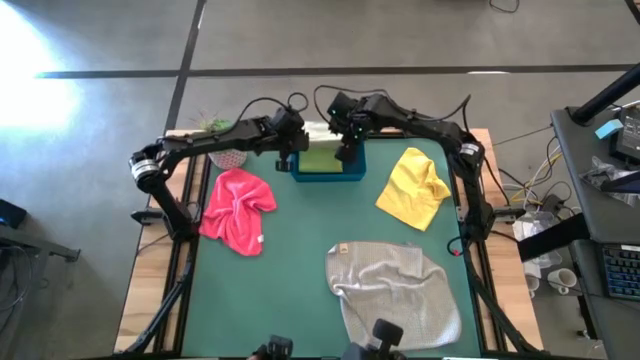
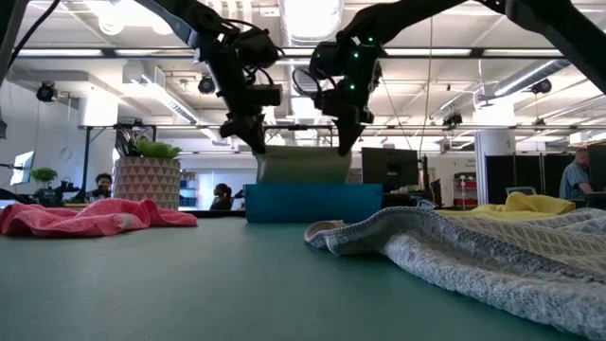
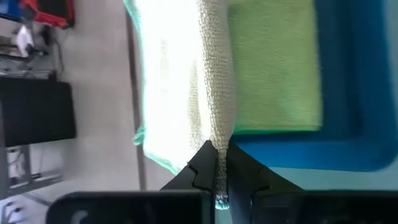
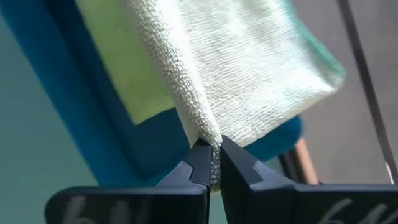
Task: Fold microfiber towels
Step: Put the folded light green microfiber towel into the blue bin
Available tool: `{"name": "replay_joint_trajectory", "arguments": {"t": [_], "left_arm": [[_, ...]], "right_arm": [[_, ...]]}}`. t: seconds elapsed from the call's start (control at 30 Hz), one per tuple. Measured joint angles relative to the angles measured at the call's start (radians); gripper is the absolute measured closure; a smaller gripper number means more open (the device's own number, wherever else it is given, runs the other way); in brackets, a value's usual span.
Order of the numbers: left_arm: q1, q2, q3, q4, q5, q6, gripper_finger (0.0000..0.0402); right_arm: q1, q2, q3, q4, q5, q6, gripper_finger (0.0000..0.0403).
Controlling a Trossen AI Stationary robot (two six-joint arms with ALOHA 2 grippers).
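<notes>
Both grippers are busy at the far side of the table, and I go from left to right. My left gripper (image 1: pixel 287 156) hangs over the left end of the blue tray (image 1: pixel 328 176), and its fingers (image 3: pixel 205 168) are pressed together on the edge of a pale green towel (image 3: pixel 180 81). My right gripper (image 1: pixel 346 153) hangs over the right end of the same tray, and its fingers (image 4: pixel 200 163) pinch the other end of that towel. From the low camera I see the towel (image 2: pixel 303 163) hanging between the two grippers, just above the tray (image 2: pixel 312 203). A folded lime green towel (image 3: pixel 273 65) lies flat inside the tray, under the one I hold. Far to the left, at the back corner, sits a small plant in a pot (image 2: pixel 147 175). Next comes the pink towel (image 1: pixel 236 207), lying crumpled on the green table (image 1: pixel 300 270) on the left side, well apart from the tray. Near the front, a bit right of the middle, the big grey towel (image 1: pixel 392 289) lies bunched up and loose. On the right side, near the tray, the yellow towel (image 1: pixel 413 187) lies crumpled too. I can see people (image 2: pixel 102 185) far back in the room behind the table.
</notes>
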Motion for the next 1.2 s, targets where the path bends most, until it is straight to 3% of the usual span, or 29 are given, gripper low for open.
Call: {"name": "replay_joint_trajectory", "arguments": {"t": [0.27,1.03,1.2], "left_arm": [[-0.025,0.005,-0.009,-0.029,0.125,-0.101,0.04],[-0.03,0.066,-0.011,-0.048,0.169,-0.104,0.04],[-0.033,0.066,-0.011,-0.076,0.189,-0.103,0.0381]], "right_arm": [[0.017,0.0,-0.101,0.043,-0.004,0.025,0.0394],[0.019,0.0,-0.183,0.09,-0.056,0.022,0.0394],[0.019,0.0,-0.184,0.073,-0.114,0.015,0.0394]]}}
